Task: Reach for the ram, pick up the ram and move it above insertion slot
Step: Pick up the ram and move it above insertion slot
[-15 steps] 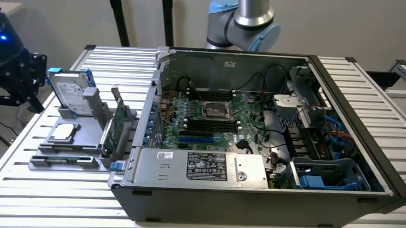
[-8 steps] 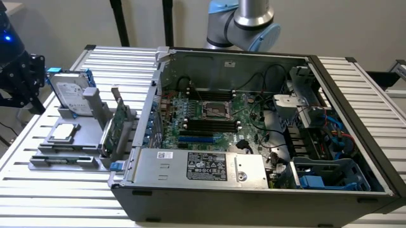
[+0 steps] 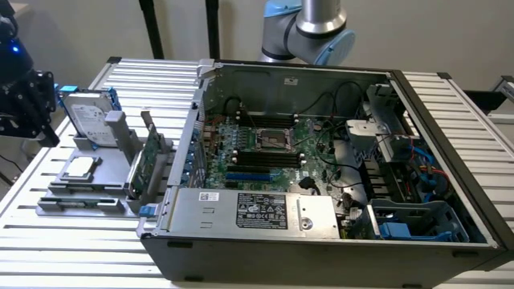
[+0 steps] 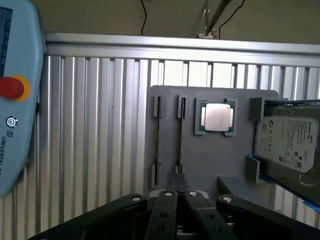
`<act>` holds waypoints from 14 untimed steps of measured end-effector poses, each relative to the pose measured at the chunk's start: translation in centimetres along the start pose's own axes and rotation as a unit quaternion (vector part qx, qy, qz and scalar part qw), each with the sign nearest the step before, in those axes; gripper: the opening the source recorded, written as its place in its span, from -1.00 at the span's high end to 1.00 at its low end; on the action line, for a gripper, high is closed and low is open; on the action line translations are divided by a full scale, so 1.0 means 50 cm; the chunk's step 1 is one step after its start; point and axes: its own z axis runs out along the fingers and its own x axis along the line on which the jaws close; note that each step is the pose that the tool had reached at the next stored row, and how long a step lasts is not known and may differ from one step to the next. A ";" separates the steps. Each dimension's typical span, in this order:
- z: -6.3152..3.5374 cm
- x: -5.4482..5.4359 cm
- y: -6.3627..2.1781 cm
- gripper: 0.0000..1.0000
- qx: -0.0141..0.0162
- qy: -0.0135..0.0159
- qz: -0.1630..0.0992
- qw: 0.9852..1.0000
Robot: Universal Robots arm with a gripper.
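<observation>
The ram (image 3: 76, 203), a long thin green circuit stick, sits in the grey plastic holder plate (image 3: 120, 208). It lies along the edge of this plate that is farthest from the silver hard drive (image 3: 90, 117), past the square silver processor chip (image 3: 83, 168) at the plate's middle. It stands on its thin edge in a slot. Its long axis runs along that plate edge, with one end pointing toward the open black computer case (image 3: 321, 253) beside the plate.

In the wrist view the black claw (image 4: 178, 179) hangs above the plate. Its fingers (image 4: 171, 181) are pressed narrow together and hold nothing. Its tips are over the near ends of the two narrow slots (image 4: 157, 140) of the plate. Each slot shows a thin dark strip seen from the edge, and I cannot tell there which strip is the green stick.

I judge that the stick is light and stiff but fragile. The chips and the contact edge should not be squeezed hard. The best hold is probably on the two flat faces near the middle of its length, so that it does not tilt.
</observation>
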 end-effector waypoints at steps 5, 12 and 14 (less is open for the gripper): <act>0.004 0.000 0.000 0.79 0.004 0.001 -0.039 0.999; 0.010 0.000 0.000 0.39 0.004 0.001 -0.039 0.999; 0.018 0.000 0.000 0.39 0.005 0.001 -0.039 0.999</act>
